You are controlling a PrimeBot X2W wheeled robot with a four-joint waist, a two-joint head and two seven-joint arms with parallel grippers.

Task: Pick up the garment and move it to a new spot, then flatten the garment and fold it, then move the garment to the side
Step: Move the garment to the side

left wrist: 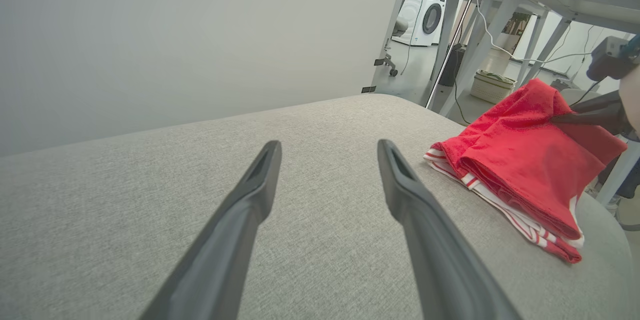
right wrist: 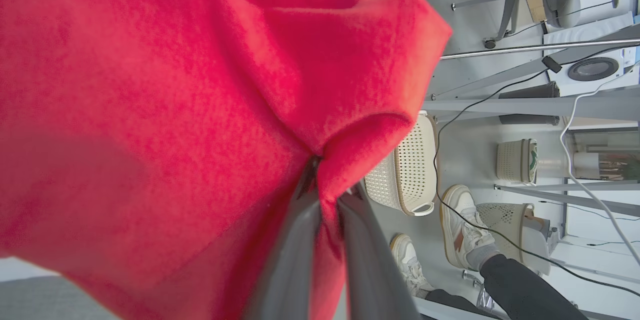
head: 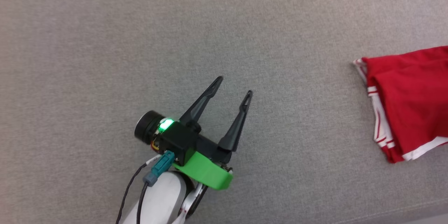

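The garment (head: 413, 101) is a folded red shirt with red-white striped trim, lying at the right edge of the grey padded surface (head: 175, 35). My left gripper (head: 233, 84) hovers open over bare fabric well to the left of it, nothing between its fingers; in the left wrist view this gripper (left wrist: 327, 149) points past the garment (left wrist: 515, 170). My right gripper (right wrist: 327, 187) is shut on a pinched fold of the garment (right wrist: 150, 110), lifting that edge. The right gripper's dark fingers (left wrist: 585, 115) show gripping the cloth's far side.
Beyond the surface's right end are grey table legs (left wrist: 492, 25), a washing machine (left wrist: 425, 10), woven baskets (right wrist: 405, 165) and cables. A person's feet in pale sneakers (right wrist: 460, 225) stand on the floor there. A plain wall (left wrist: 175, 35) lies behind.
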